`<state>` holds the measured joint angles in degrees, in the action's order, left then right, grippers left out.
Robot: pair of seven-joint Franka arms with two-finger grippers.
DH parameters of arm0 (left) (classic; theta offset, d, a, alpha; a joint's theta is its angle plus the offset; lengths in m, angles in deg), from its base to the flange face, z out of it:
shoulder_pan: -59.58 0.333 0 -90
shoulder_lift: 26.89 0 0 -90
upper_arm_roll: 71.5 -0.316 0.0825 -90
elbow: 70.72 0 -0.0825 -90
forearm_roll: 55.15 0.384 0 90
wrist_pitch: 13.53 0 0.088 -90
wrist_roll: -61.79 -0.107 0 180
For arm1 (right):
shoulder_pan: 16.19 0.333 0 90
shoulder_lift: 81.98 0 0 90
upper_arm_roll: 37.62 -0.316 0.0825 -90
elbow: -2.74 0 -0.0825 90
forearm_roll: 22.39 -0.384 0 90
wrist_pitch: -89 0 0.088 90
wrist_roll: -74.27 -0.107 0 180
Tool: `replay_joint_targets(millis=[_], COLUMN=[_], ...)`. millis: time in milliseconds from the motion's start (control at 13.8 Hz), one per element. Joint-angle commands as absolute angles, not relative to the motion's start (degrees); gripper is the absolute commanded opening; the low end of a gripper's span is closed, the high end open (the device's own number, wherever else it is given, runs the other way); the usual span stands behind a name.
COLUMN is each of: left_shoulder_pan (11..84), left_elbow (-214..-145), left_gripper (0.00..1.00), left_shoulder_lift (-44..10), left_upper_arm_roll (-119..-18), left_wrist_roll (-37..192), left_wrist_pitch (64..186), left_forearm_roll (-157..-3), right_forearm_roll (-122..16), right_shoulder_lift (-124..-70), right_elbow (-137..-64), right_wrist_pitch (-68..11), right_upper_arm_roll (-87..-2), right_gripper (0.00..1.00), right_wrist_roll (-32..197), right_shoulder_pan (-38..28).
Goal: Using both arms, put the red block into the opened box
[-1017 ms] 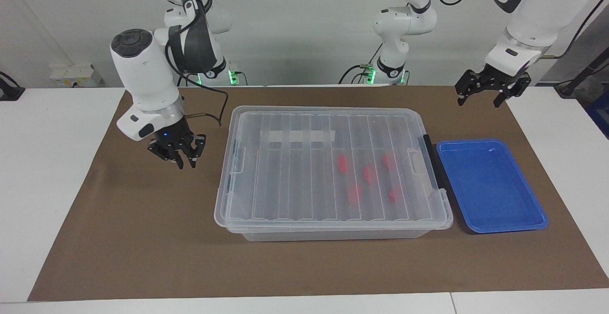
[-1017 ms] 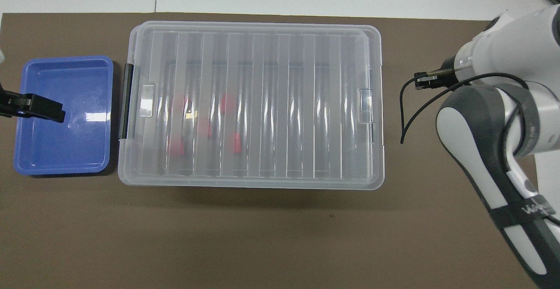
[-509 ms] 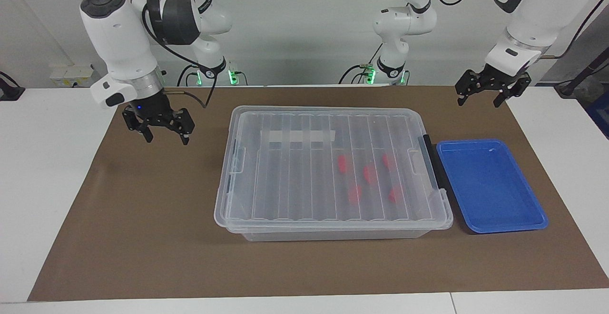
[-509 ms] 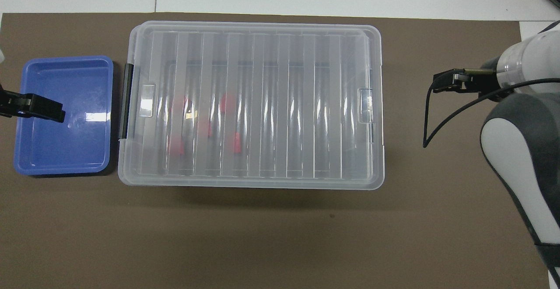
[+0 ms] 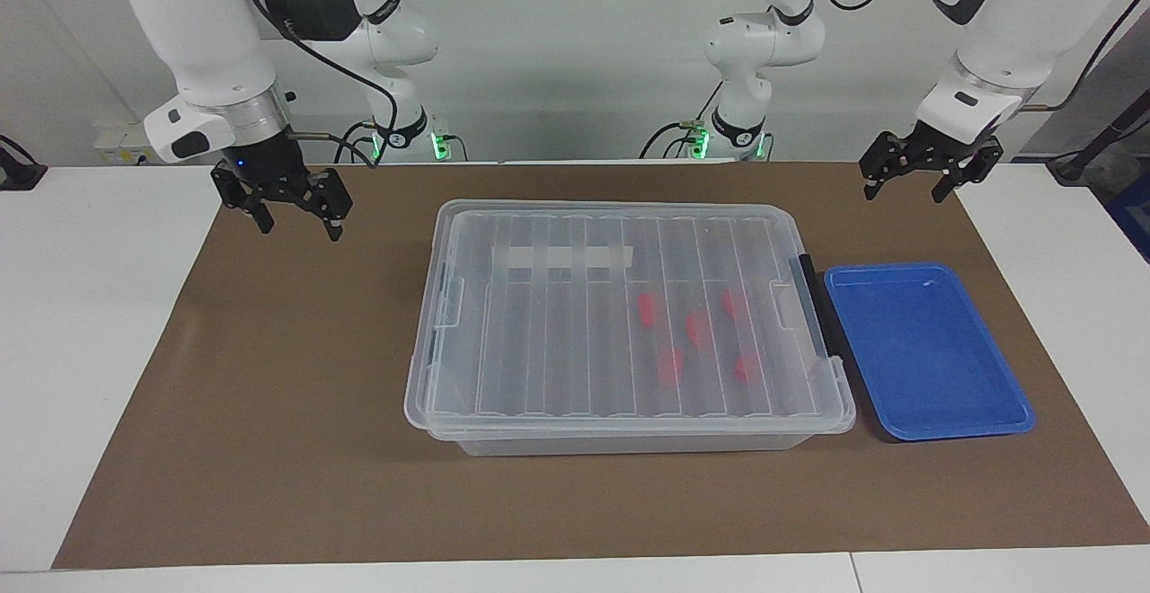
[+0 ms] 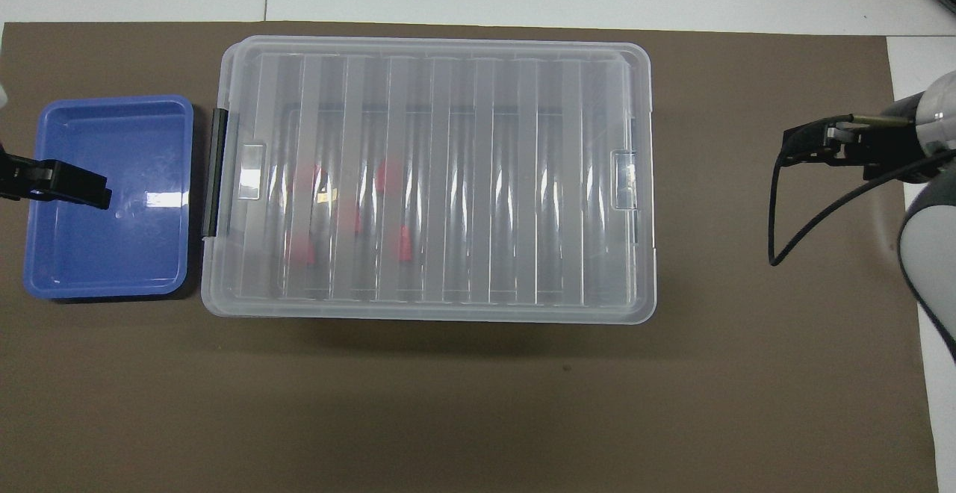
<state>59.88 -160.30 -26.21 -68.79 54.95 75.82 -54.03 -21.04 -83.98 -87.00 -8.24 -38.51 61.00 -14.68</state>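
Note:
The box (image 5: 629, 314) (image 6: 429, 179) stands in the middle of the brown mat with its ribbed clear lid lying flat on it. Several red blocks (image 5: 696, 328) (image 6: 404, 243) show through the lid, inside the box toward its black-handled end. My right gripper (image 5: 300, 230) hangs open and empty over the mat at the right arm's end, well apart from the box. My left gripper (image 5: 903, 195) hangs open and empty, raised over the left arm's end of the mat by the blue tray; one of its fingers (image 6: 71, 184) shows over the tray from above.
A blue tray (image 5: 930, 355) (image 6: 104, 269) with nothing in it lies beside the box's handle end. The brown mat (image 5: 269, 395) covers most of the white table. The right arm's black cable (image 6: 777, 239) loops over the mat.
My right gripper has opened, risen and drawn away from the box toward the right arm's end of the mat. The left arm and the box have not moved.

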Motion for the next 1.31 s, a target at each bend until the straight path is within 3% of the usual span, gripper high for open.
replay_joint_targets(millis=[0,363,581,1235], left_shoulder_pan=[59.7,59.7,59.8,59.7], left_elbow=[-161.4,-161.4,-161.4,-161.4], left_gripper=[1.0,1.0,1.0,1.0], left_shoulder_lift=[-27.2,-27.2,-27.2,-27.2], left_upper_arm_roll=[-69.0,-69.0,-69.0,-69.0], left_wrist_roll=[54.8,54.7,54.8,54.7], left_wrist_pitch=[75.8,75.8,75.8,75.8], left_forearm_roll=[-53.4,-53.4,-53.4,-53.4], right_forearm_roll=[-21.6,-21.4,-21.4,-21.4], right_shoulder_lift=[-86.0,-80.6,-80.1,-80.1], right_elbow=[-81.8,-89.4,-89.4,-89.5], right_wrist_pitch=[-3.9,-3.8,0.4,-2.1], right_upper_arm_roll=[-38.8,-38.9,-38.9,-38.9], right_gripper=[1.0,1.0,1.0,1.0], right_wrist_roll=[60.2,61.6,62.0,61.6], right_shoulder_pan=[-16.2,-16.5,-16.5,-16.5])
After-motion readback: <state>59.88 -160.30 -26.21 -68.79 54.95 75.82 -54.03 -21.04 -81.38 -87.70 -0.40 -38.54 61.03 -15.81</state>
